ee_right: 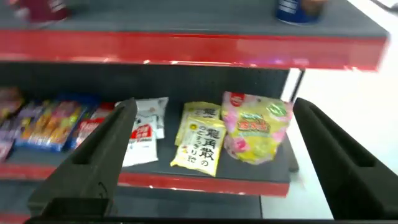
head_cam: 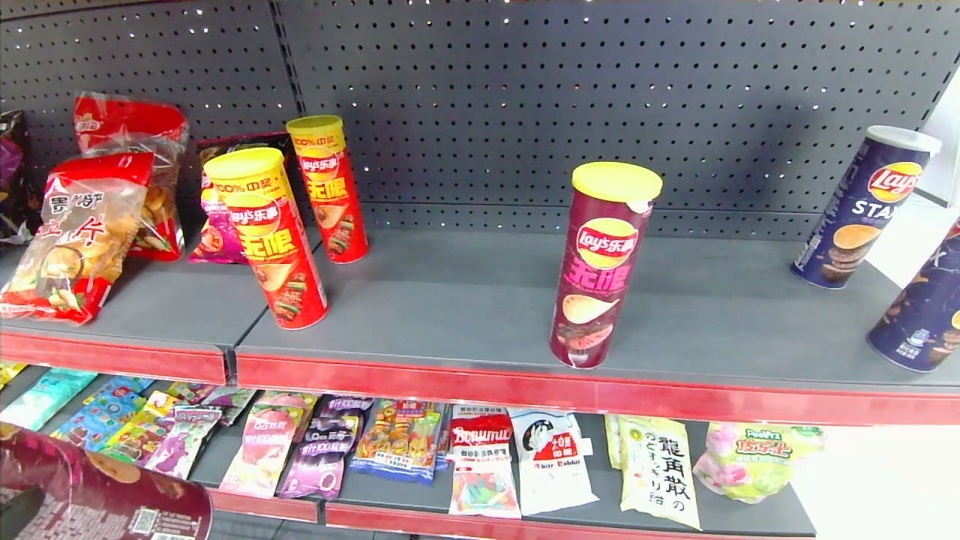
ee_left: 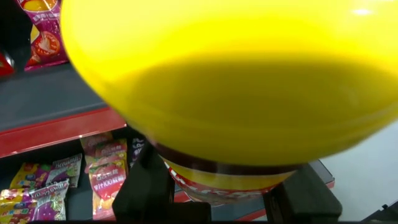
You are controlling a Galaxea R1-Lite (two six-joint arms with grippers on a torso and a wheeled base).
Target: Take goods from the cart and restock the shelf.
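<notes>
A maroon chip can with a yellow lid [ee_left: 236, 74] sits between the fingers of my left gripper [ee_left: 217, 194], which is shut on its body. The same can [head_cam: 97, 495] lies tilted at the lower left of the head view, below the front edge of the grey upper shelf [head_cam: 465, 300]. My right gripper [ee_right: 216, 109] stands open with nothing between its fingers, facing the lower shelf [ee_right: 205, 180] under the red shelf edge. A matching maroon can [head_cam: 604, 262] stands upright near the upper shelf's front.
Two red cans [head_cam: 274, 240] [head_cam: 330, 187] stand at the shelf's left beside snack bags [head_cam: 82, 232]. Two dark blue cans [head_cam: 862, 210] [head_cam: 922, 307] stand at the right. Bare shelf lies between the red cans and the maroon one. Several candy bags [head_cam: 480, 465] fill the lower shelf.
</notes>
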